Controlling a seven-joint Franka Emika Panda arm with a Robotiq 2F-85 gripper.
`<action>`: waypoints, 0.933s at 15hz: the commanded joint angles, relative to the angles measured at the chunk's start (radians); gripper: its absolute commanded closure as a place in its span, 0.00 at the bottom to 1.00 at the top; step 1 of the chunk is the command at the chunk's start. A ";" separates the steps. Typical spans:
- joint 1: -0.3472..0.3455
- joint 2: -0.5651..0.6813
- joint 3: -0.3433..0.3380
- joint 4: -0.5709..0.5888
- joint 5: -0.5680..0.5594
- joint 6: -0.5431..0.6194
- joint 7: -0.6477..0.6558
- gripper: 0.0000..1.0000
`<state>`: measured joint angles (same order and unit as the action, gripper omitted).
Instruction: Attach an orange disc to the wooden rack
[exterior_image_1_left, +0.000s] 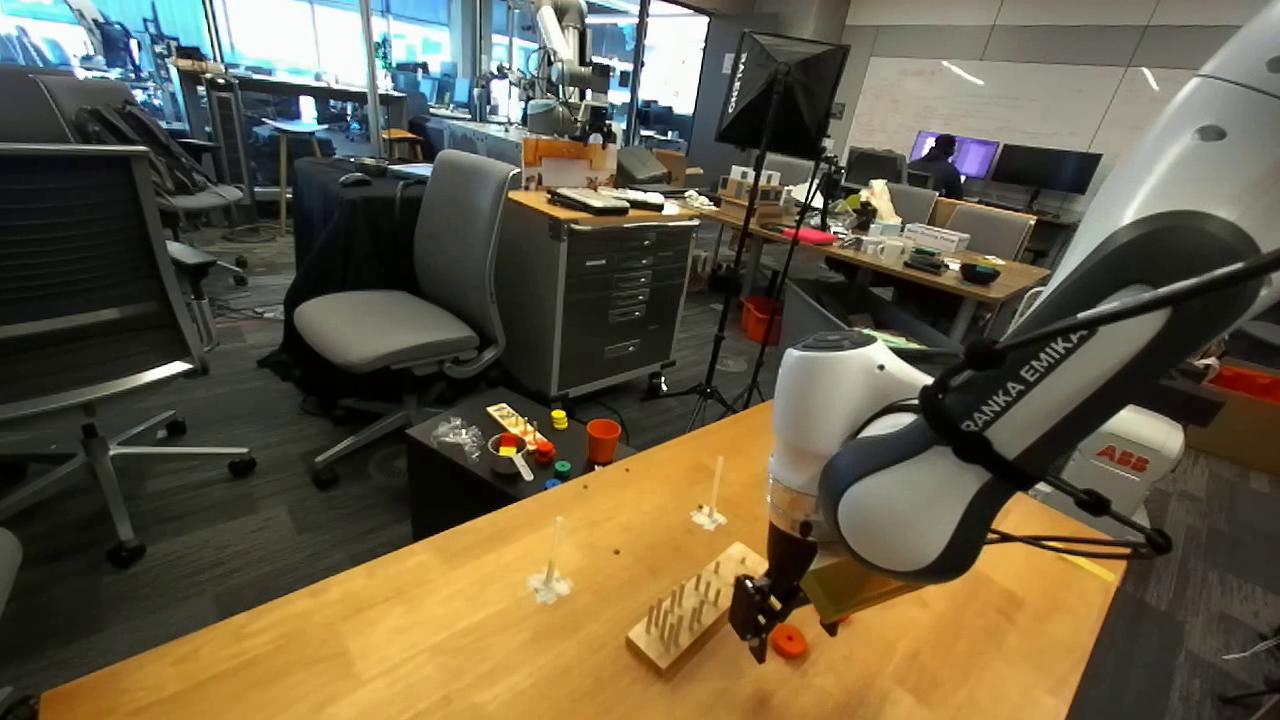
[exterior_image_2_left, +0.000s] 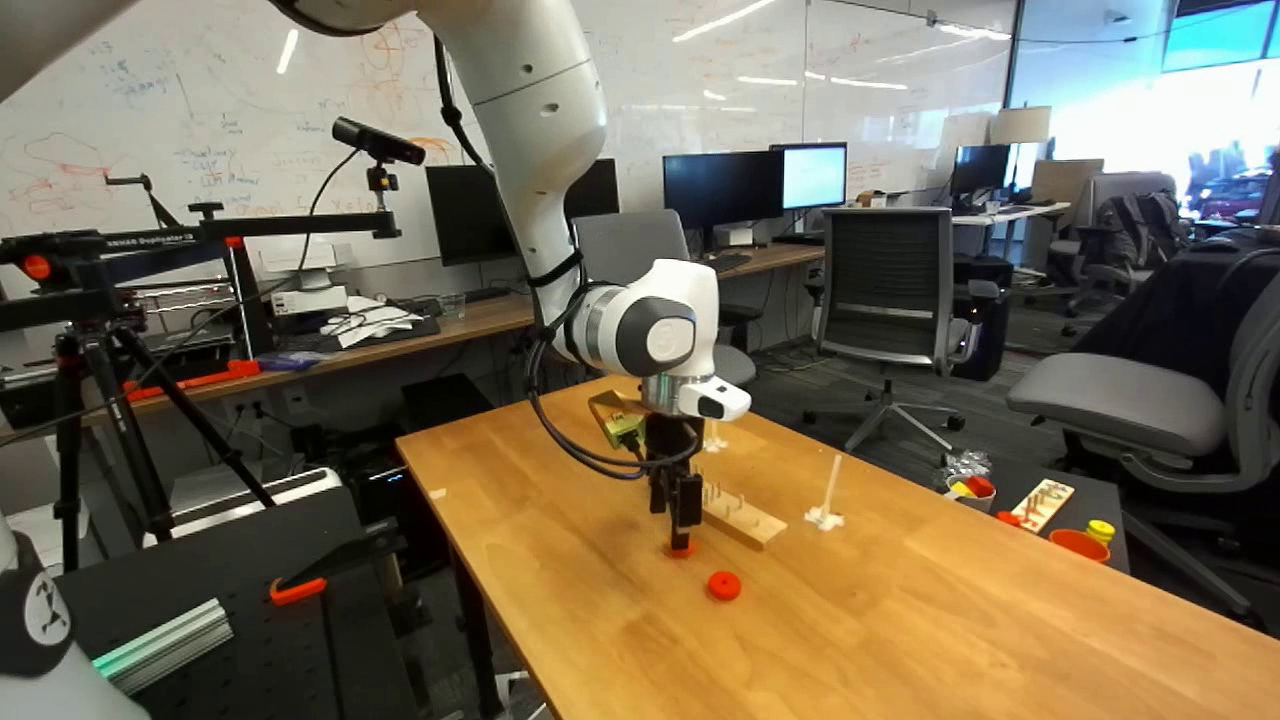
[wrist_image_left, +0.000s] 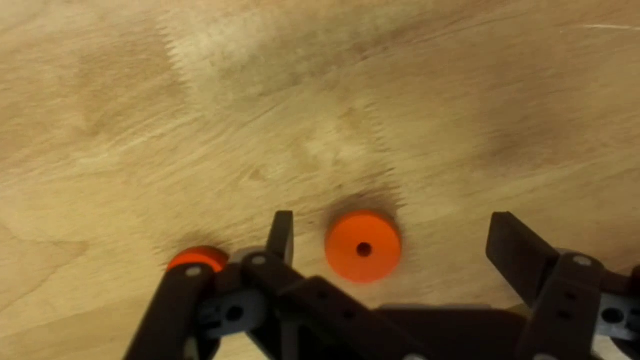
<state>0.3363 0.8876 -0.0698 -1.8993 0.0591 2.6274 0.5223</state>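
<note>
Black fingers (wrist_image_left: 521, 257) wide apart; wrist view shows orange disc (wrist_image_left: 363, 264) between, clear of both.

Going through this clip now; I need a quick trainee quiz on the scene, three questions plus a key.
1. How many orange discs does the wrist view show?
2. True or false: in that view, one of them shows between the parted fingers of the gripper.
3. Fill in: short upright ____ rise from the wooden rack on the table.

Key: 1. Two, one partly hidden by the gripper. 2. True. 3. pegs.
</note>
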 joint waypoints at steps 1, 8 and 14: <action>0.043 0.011 -0.022 -0.003 -0.008 0.050 0.027 0.00; 0.043 0.011 -0.051 -0.010 -0.003 0.079 0.028 0.00; 0.021 0.046 -0.044 0.013 0.013 0.085 0.017 0.00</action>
<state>0.3589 0.9146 -0.1145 -1.8988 0.0603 2.6930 0.5300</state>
